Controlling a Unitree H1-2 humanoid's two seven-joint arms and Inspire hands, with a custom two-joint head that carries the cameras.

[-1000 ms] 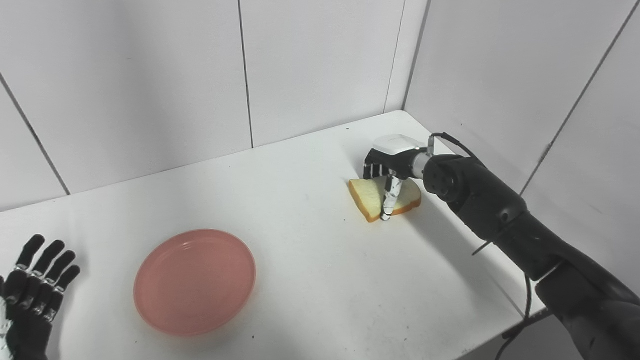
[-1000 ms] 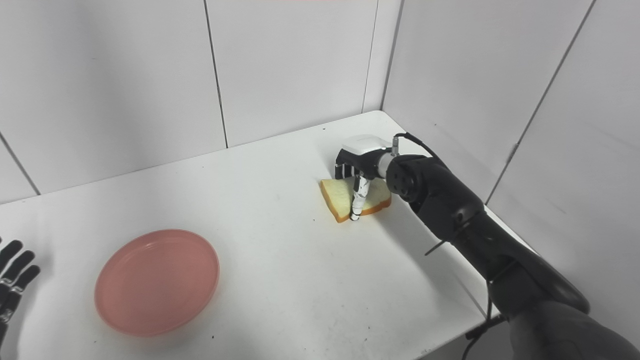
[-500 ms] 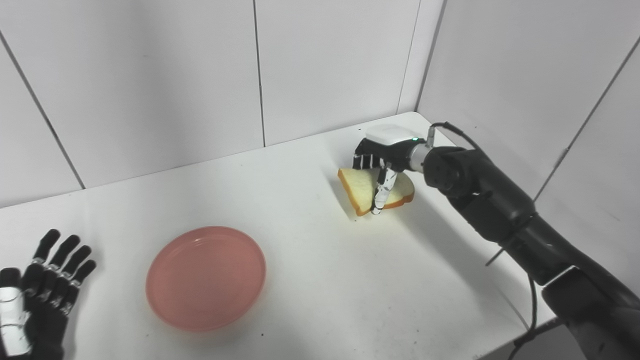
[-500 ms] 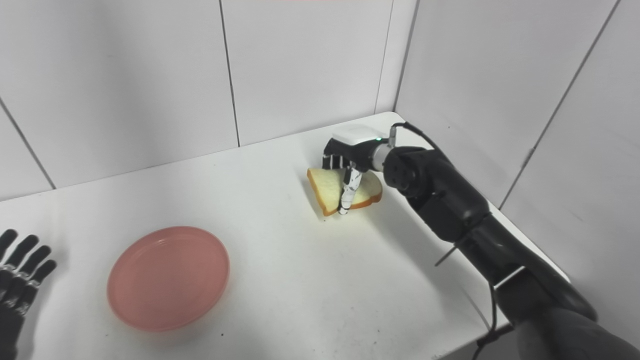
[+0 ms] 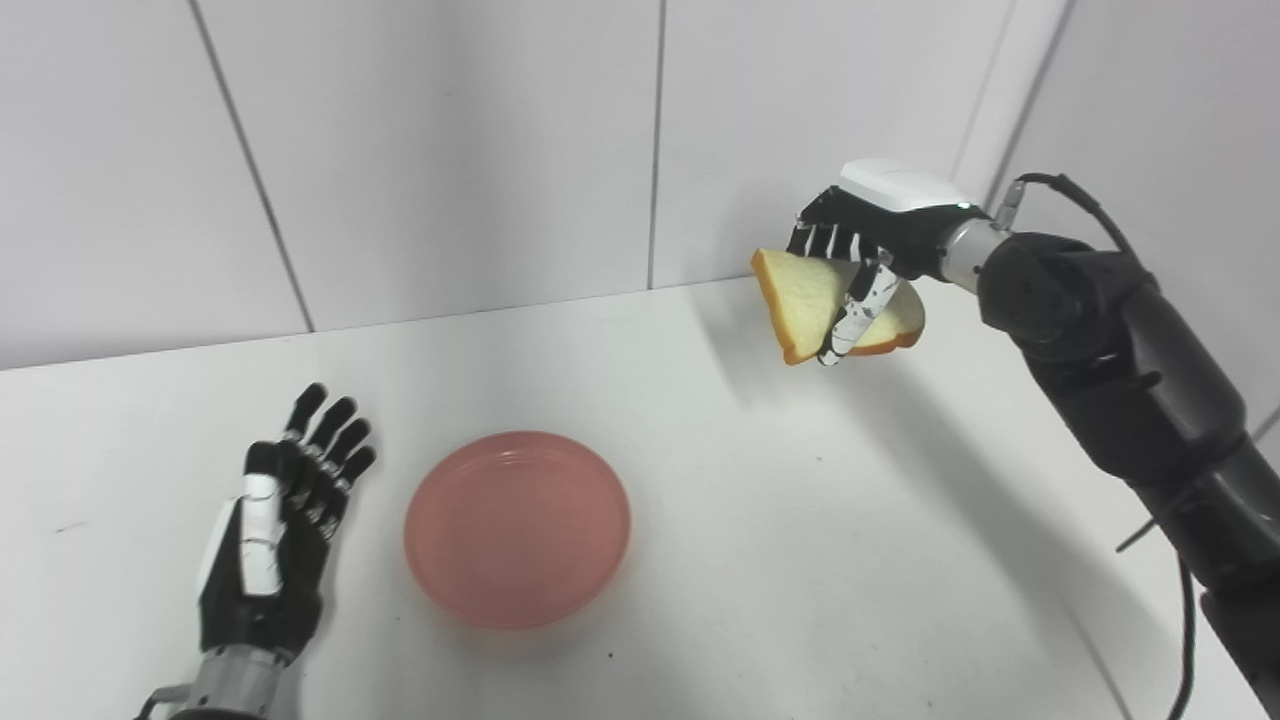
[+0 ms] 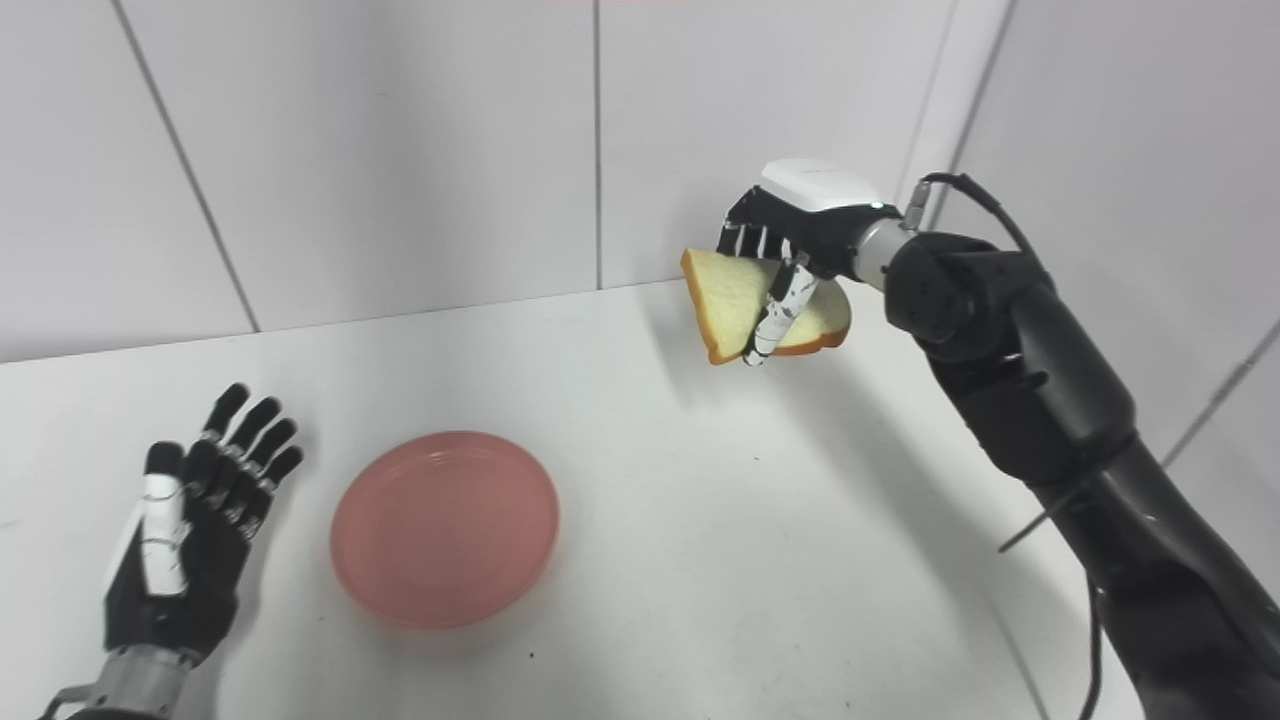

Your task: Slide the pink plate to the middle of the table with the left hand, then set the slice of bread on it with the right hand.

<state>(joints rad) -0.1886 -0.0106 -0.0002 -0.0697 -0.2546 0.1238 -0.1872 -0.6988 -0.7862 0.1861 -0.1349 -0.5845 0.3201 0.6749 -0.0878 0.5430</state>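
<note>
A slice of bread (image 5: 806, 303) with a brown crust hangs in the air above the table's far right part, tilted on edge. My right hand (image 5: 868, 228) is shut on it, thumb across its face and fingers behind. The pink plate (image 5: 517, 526) lies flat and bare on the white table (image 5: 800, 560), left of the middle in these views. My left hand (image 5: 275, 520) is held open above the table just left of the plate, fingers spread, a small gap between them and the rim.
White tiled walls close off the back and the right side of the table. The right forearm (image 5: 1120, 380) reaches over the table's right part, with a cable along it.
The right hand has lifted the bread off the table and holds it higher. The whole picture has shifted, so the camera has turned left; the plate appears unmoved, but the left hand has moved closer to it.
</note>
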